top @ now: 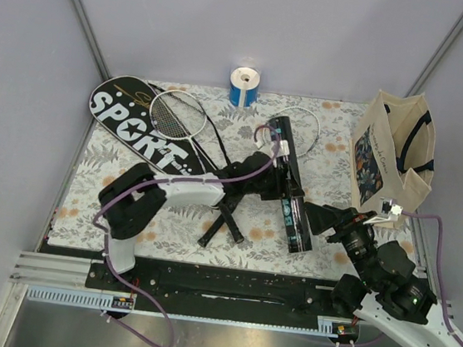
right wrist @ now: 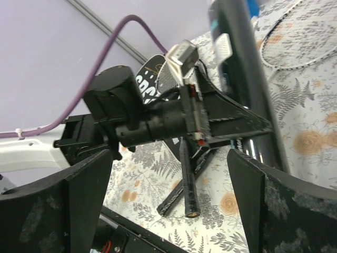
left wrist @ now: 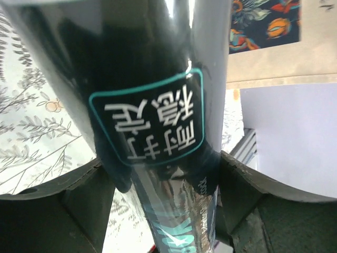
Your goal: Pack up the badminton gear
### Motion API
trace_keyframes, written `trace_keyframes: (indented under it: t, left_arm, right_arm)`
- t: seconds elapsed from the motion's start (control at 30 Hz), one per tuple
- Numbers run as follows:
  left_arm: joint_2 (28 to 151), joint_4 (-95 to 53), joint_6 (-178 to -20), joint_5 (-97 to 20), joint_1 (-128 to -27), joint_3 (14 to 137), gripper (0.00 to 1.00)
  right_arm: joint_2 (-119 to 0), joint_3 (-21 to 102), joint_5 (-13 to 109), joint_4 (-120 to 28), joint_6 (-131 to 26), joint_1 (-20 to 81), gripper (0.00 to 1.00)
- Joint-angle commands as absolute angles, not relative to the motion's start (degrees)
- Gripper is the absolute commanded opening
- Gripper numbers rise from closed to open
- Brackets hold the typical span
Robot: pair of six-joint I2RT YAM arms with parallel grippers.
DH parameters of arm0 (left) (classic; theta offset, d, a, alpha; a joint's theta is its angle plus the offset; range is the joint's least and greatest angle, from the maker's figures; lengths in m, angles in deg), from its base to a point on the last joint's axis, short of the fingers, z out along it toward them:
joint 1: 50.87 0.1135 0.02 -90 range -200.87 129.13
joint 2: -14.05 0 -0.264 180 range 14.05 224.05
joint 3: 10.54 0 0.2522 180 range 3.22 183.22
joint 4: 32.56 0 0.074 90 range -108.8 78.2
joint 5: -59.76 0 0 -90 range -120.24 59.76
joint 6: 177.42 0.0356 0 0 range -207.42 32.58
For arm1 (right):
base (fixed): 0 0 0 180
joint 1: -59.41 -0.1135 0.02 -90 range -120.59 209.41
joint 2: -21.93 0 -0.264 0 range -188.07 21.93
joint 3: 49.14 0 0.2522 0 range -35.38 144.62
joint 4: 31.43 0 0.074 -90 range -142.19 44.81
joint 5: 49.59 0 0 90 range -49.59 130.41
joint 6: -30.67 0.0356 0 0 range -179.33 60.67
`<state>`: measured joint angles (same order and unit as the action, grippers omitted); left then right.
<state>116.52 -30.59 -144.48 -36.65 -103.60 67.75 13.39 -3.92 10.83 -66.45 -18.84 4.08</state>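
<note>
The black tube (top: 295, 220) lies tilted over the middle of the floral mat. My left gripper (top: 271, 176) is shut on its middle; in the left wrist view the tube (left wrist: 152, 79) fills the gap of the left gripper (left wrist: 163, 161). My right gripper (top: 322, 219) is open beside the tube's near end and holds nothing. In the right wrist view the right gripper (right wrist: 169, 158) faces the tube (right wrist: 245, 89) and two crossed black racket handles (right wrist: 187, 179). One racket head (top: 175, 113) lies on the SPORT cover (top: 132, 124), the other racket head (top: 306, 123) behind the tube. No shuttlecock shows.
A beige tote bag (top: 388, 154) with a patterned panel stands open at the right edge of the mat. A blue-and-white roll (top: 243, 87) stands at the back centre. Grey walls close in the left, back and right. The arms' black base rail (top: 219, 285) runs along the near edge.
</note>
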Motion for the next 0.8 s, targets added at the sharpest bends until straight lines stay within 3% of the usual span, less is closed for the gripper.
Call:
trace_keyframes:
  t: [0.0, 0.2, 0.27, 0.33, 0.37, 0.4, 0.57, 0.77]
  left_arm:
    - [123.71, -32.52, -144.2, -35.86, -105.62, 76.42, 0.43]
    - [128.66, -28.56, -144.11, -37.27, -106.68, 81.44, 0.62]
    - [127.78, -27.77, -143.94, -37.01, -106.6, 81.18, 0.76]
    - [126.73, -27.15, -143.33, -37.09, -106.6, 80.92, 0.83]
    - [125.76, -26.89, -142.89, -36.92, -106.6, 80.57, 0.96]
    - [125.06, -26.62, -142.62, -36.74, -106.6, 80.22, 0.99]
    - [120.58, -23.82, -141.56, -34.99, -105.98, 77.5, 0.99]
    - [105.57, -18.9, -138.76, -26.65, -101.86, 68.71, 0.99]
  right_arm:
    - [12.88, -1.54, 7.81, -68.75, -21.28, 4.3, 1.0]
    - [12.53, -2.24, 6.31, -68.84, -21.8, 4.3, 1.0]
    - [11.91, -2.59, 6.31, -68.75, -22.07, 4.3, 1.0]
    - [10.86, -2.86, 5.96, -68.84, -22.24, 4.3, 1.0]
    - [10.42, -2.95, 5.87, -68.92, -22.16, 4.3, 1.0]
    - [9.89, -3.12, 5.69, -69.01, -22.07, 4.3, 0.99]
    - [6.03, -3.21, 4.2, -71.9, -19.0, 4.3, 1.0]
    - [-2.31, -4.87, 2.18, -76.66, -12.58, 4.3, 0.99]
